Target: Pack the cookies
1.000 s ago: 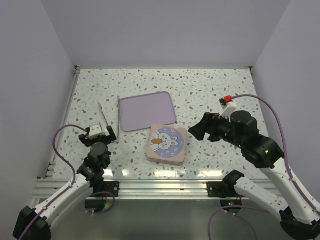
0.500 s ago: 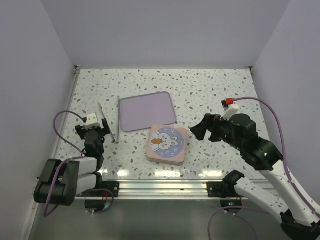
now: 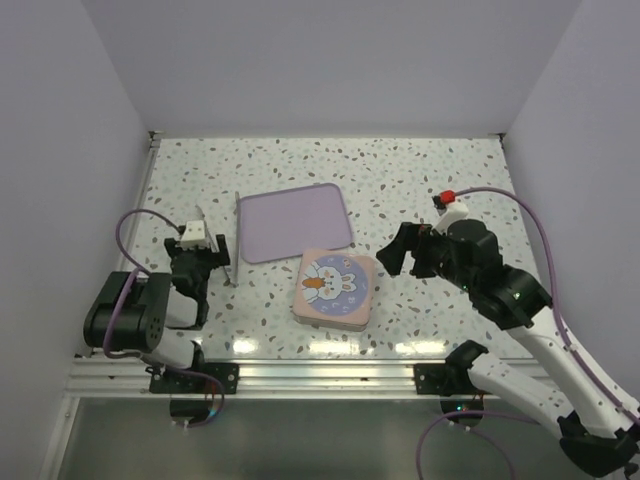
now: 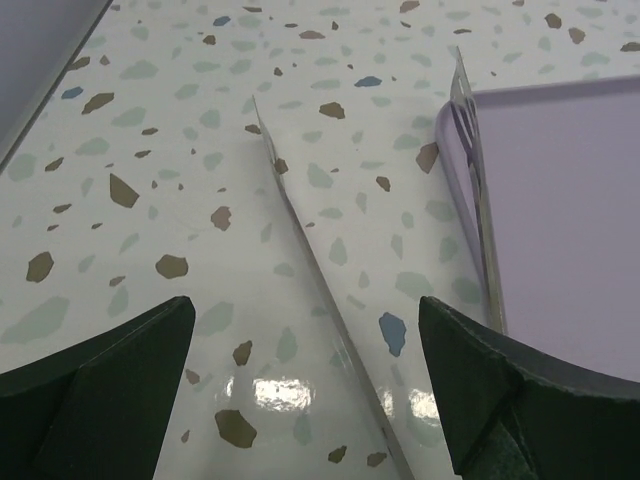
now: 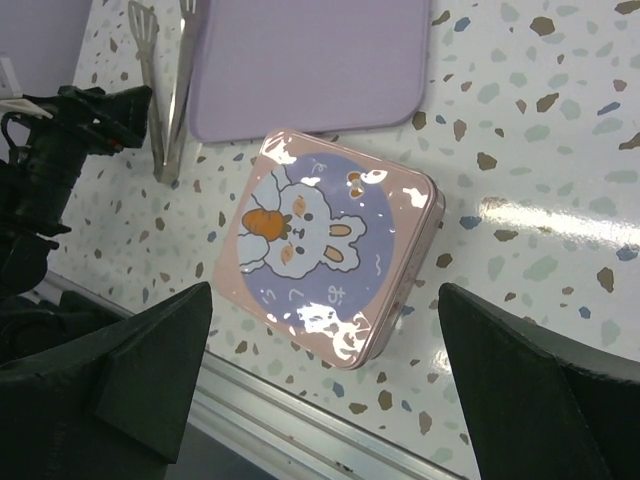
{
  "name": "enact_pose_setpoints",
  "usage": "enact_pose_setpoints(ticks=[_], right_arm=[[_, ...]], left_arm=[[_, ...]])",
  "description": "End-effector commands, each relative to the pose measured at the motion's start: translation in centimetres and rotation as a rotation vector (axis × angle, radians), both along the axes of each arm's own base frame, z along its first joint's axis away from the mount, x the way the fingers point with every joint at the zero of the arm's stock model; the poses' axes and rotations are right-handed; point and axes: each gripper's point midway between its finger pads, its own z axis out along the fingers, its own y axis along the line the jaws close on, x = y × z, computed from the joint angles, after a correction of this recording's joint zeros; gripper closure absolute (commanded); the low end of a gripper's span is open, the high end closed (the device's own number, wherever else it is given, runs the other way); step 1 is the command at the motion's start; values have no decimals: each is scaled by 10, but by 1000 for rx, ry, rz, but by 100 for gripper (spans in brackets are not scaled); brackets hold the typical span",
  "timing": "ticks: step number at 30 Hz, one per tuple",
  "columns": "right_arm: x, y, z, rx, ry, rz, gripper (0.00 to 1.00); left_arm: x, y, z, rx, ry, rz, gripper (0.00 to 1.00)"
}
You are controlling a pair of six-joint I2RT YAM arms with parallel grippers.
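Pink tin [image 3: 335, 289] stayed shut, centre; left gripper [image 3: 207, 262] reached tongs [image 4: 310, 260], frame left; it and right gripper [image 3: 402, 255] gaped empty; cookies unseen.

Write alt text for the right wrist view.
A pink square tin with a cartoon rabbit lid sits on the speckled table, framed by the open right gripper. Behind it lie a lilac tray and metal tongs.

The closed pink tin [image 3: 336, 289] hides its contents; the left wrist view crops the tongs [image 4: 322, 280].
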Motion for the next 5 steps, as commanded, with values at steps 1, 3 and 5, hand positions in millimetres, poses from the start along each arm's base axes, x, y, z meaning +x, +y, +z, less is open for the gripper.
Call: enact_pose_setpoints(ticks=[1, 3, 5], right_arm=[[13, 1, 5, 3, -43, -30, 1], [14, 0, 3, -1, -37, -40, 1], [18, -3, 2, -16, -40, -62, 1]], left_arm=[[27, -9, 56, 11, -211, -59, 0], [27, -9, 52, 8, -184, -61, 0], [26, -8, 56, 12, -208, -56, 0]])
